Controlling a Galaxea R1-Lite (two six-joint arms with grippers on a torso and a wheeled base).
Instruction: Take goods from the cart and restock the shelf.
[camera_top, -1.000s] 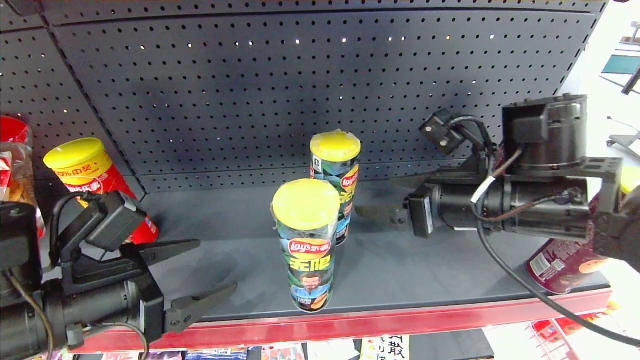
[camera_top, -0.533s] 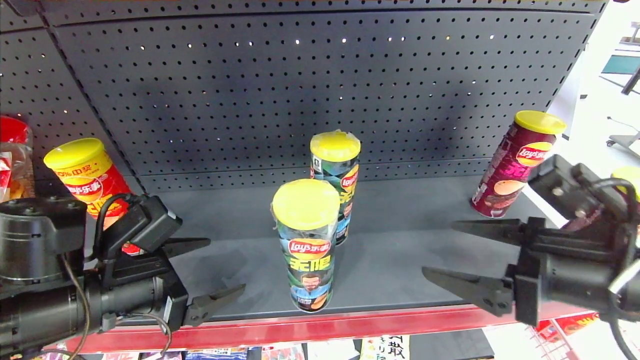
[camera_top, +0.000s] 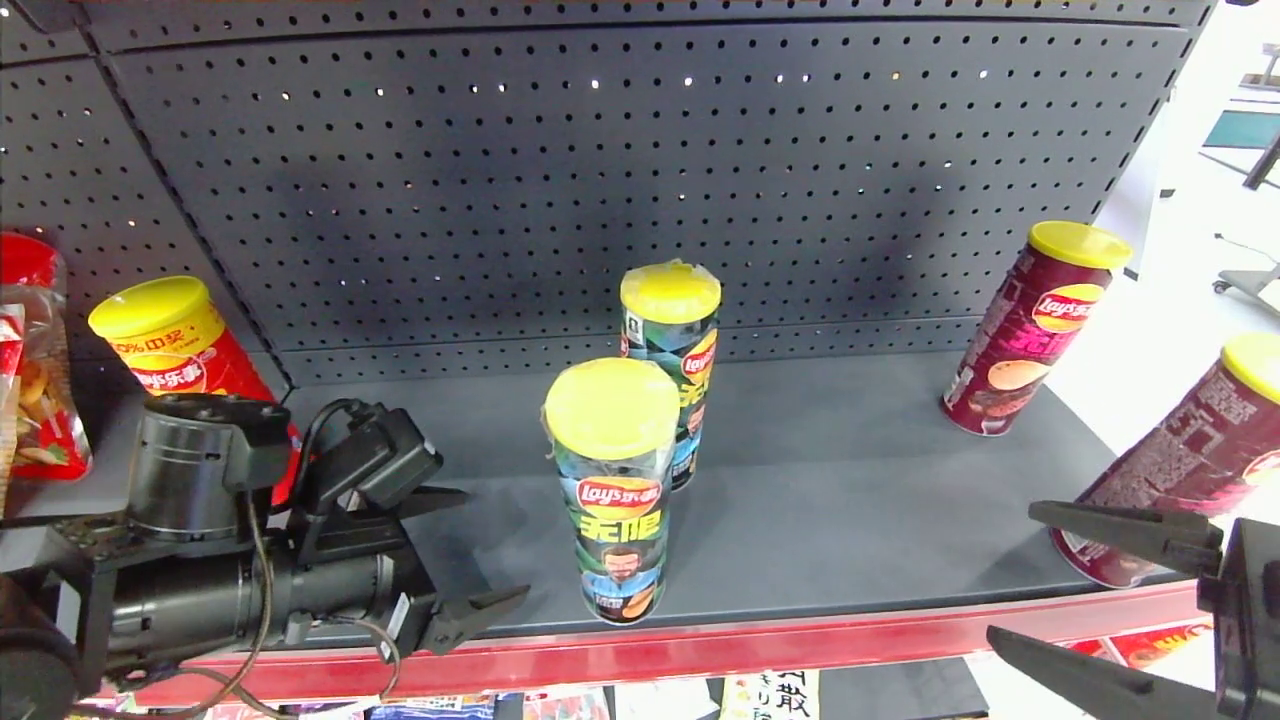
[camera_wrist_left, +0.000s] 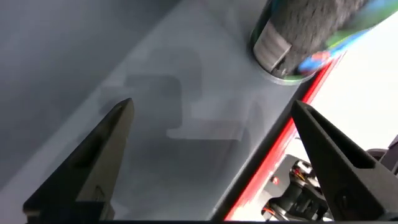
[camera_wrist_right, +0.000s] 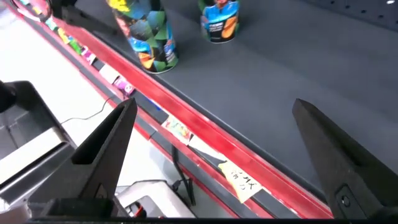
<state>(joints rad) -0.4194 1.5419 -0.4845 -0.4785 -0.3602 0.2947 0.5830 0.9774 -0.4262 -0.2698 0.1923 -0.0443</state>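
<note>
Clearly, both were empty with fingers spread wide: the left gripper (camera_top: 497, 543) low over the shelf (camera_top: 800, 520) at its front left, the right gripper (camera_top: 1010, 572) before its red edge. A green can (camera_top: 612, 500) stood upright mid-shelf, a second green can (camera_top: 672, 360) just behind it.

Grey shelf (camera_top: 820, 500) holds several standing chip cans (camera_top: 612, 490).
</note>
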